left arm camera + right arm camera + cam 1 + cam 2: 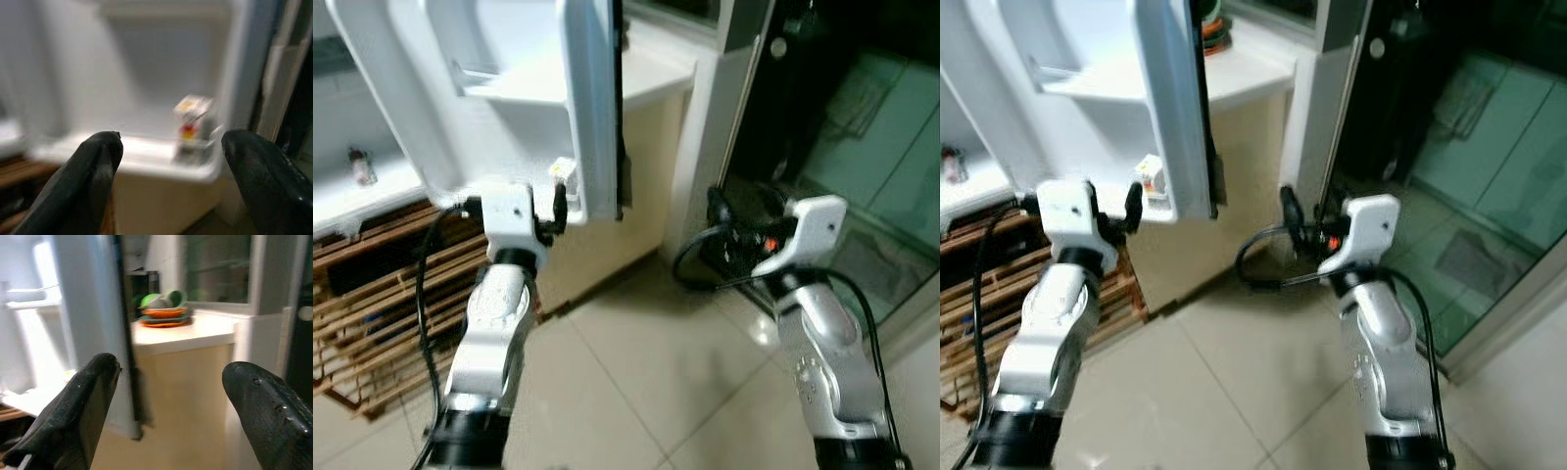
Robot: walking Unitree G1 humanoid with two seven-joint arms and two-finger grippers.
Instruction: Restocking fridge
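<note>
The white fridge door [509,88] stands open in front of me, its inner shelves facing me. A small white carton [193,120] with a red and yellow label stands in the lowest door shelf, near the door's edge [1151,176]. My left gripper [558,206] is raised just below and before that shelf, open, with nothing between its fingers [93,161]. My right gripper [717,211] is held up to the right of the door, open and empty, pointing past the door's edge toward the counter [195,330].
Orange and green bowls [164,313] are stacked on the cream counter behind the door. A wooden slatted rack [372,313] stands low on the left. A dark glass door [862,147] is on the right. Pale tiled floor [636,372] lies between my arms.
</note>
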